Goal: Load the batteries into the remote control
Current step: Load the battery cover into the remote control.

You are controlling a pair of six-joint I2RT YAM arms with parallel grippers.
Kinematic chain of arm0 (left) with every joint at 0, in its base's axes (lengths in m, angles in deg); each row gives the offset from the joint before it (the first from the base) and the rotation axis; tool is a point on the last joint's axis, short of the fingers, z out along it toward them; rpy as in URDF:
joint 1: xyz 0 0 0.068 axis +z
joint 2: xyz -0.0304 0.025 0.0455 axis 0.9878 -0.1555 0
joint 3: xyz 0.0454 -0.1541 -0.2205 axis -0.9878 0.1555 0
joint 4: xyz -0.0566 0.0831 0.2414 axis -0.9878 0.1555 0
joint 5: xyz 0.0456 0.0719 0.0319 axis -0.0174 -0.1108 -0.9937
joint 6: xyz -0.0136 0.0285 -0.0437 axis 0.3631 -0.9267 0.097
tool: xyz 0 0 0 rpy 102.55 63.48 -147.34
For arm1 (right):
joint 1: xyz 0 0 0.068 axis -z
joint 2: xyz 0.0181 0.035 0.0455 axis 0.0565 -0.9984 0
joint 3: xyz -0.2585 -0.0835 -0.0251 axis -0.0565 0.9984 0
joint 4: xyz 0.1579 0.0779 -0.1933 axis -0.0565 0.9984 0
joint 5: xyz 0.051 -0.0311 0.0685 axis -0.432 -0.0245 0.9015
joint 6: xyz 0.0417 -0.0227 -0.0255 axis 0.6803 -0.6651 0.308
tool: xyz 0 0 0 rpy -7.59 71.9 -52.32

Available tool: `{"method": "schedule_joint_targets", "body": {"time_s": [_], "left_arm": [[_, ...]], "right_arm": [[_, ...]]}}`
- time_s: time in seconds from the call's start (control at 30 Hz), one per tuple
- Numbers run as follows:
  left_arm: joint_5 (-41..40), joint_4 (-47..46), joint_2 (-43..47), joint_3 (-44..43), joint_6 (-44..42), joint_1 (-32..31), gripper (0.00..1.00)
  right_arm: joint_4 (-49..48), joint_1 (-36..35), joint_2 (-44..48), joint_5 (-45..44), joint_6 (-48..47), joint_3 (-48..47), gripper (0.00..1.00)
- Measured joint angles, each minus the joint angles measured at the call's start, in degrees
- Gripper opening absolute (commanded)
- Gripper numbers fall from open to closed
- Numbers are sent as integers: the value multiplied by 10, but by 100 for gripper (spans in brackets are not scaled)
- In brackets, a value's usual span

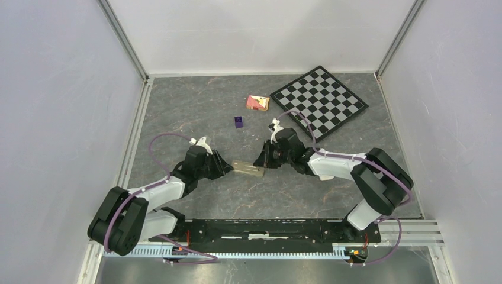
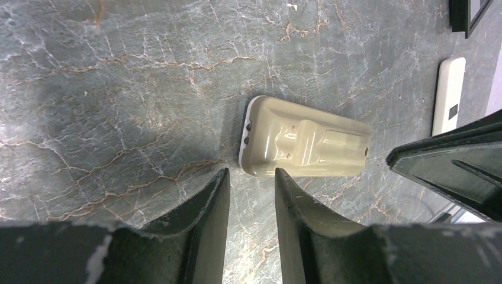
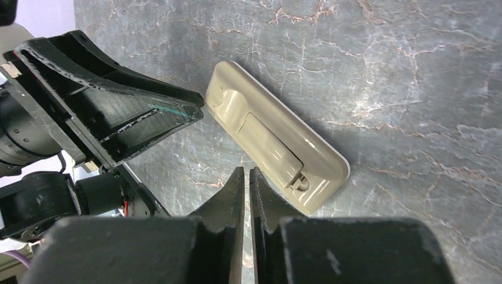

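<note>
Remote control (image 1: 248, 169) (back up) lies between left pincer (image 1: 229, 167) and right pincer (image 1: 260, 160).

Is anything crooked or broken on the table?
Nothing looks broken or spilled. The chessboard lies crooked, turned cornerwise to the table edges. The tan remote lies back up at a slant, and its battery lid seems to be on.

Even, diffuse overhead light casts soft shadows on the table (image 1: 195, 112) and a mild sheen (brightest along its ridges) on the remote control (image 2: 308, 148).
</note>
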Motion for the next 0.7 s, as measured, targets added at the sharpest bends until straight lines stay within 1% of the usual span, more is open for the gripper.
{"method": "schedule_joint_targets", "body": {"time_s": [0.2, 0.43, 0.47, 0.6, 0.67, 0.7], "left_arm": [[-1, 0, 1, 0, 0, 0, 41], [-2, 0, 2, 0, 0, 0, 42], [-3, 2, 4, -1, 0, 0, 42], [-8, 23, 18, -15, 0, 0, 52], [-20, 46, 37, -28, 0, 0, 61], [-26, 59, 48, -35, -1, 0, 69]], "right_arm": [[-3, -7, -38, 0, -7, -6, 7], [0, -9, -47, -16, -13, -6, 9], [0, -9, -45, -22, -16, -6, 11], [2, -9, -28, -34, -42, -5, 27], [0, -9, -18, -34, -57, -5, 36], [0, -9, -7, -33, -77, -5, 40]]}}
